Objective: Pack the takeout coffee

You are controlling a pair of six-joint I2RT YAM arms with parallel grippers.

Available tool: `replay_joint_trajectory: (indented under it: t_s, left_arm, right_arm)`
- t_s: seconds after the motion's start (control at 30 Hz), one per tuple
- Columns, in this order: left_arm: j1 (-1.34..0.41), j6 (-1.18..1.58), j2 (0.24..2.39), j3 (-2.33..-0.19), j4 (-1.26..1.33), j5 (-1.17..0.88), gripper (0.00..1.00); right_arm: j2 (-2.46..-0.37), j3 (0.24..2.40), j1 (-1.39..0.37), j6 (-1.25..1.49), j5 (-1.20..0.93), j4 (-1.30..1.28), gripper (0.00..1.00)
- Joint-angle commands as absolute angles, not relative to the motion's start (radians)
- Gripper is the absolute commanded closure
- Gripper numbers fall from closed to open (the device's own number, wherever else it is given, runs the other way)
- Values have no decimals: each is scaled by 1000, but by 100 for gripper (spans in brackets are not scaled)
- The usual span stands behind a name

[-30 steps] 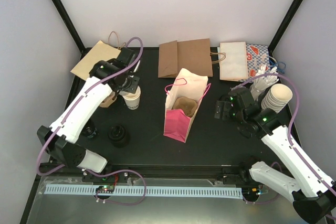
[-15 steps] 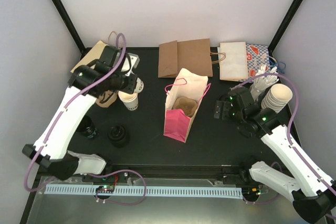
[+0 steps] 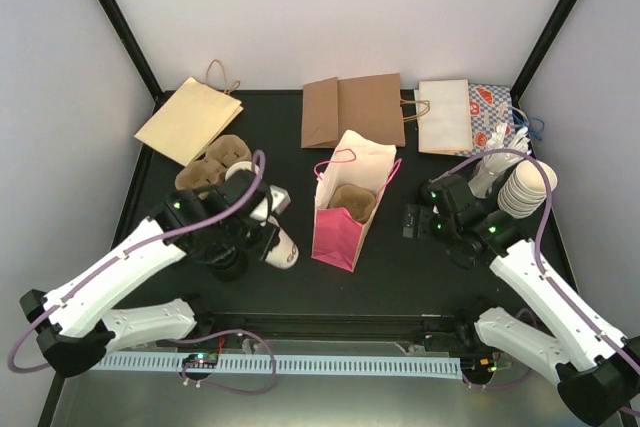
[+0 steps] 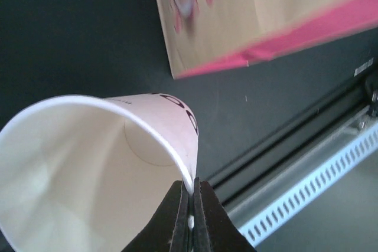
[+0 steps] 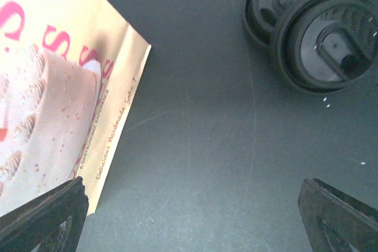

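Observation:
The takeout coffee is a small white paper cup (image 3: 283,249) with dark print low on its side. It hangs tipped on its side just left of the pink paper bag (image 3: 340,232). My left gripper (image 3: 266,231) is shut on it. The left wrist view shows the two black fingertips pinching the rolled rim, with the left gripper (image 4: 191,186) above the cup (image 4: 88,169) and the bag's pink base (image 4: 277,45) beyond it. The bag stands open with a brown cup carrier (image 3: 351,200) inside. My right gripper (image 3: 414,219) stands open to the right of the bag, holding nothing.
Black round lids (image 5: 313,30) (image 3: 228,265) lie on the dark table, partly under my left arm. A second brown carrier (image 3: 212,167) sits at the back left. Flat paper bags (image 3: 352,109) lie along the back. A stack of cream cups (image 3: 527,187) stands at the right.
My left arm has carried the cup from beside the back-left carrier forward and right, up to the pink bag, and tipped it over. The right arm has barely shifted.

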State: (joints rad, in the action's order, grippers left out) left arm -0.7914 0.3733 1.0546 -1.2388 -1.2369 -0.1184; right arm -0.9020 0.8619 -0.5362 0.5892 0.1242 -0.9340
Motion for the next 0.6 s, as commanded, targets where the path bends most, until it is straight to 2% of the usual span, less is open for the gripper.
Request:
replay_joint_trajectory:
  t_s: [0.0,0.23,0.33,0.37,0.5,0.57]
  left_arm:
    - [-924,569,987,-1139,-1153,-84,98]
    - [-1148,705,1021,-1048,-1049,4,98]
    - [-1221,731,1053,-1039,-1002,57,98]
    - [-1241,744,1066,-1041,-1003,94,99]
    - [-1301,775,1122,-1030,-977,158,99]
    - [-1311,780,1144,-1011,-943,143,99]
  right_arm:
    - [-872,798,-531,625,30,-874,0]
    - [-891,701,-531,658,-121,-758,1]
    - [-916,679,-531,677,-142,-709,8]
    - [-925,668,-529,685,-163,-680,17]
    - [-998,635,-529,737,-272,-558,71]
    - [-1020,621,-529,766,-294,-510,87]
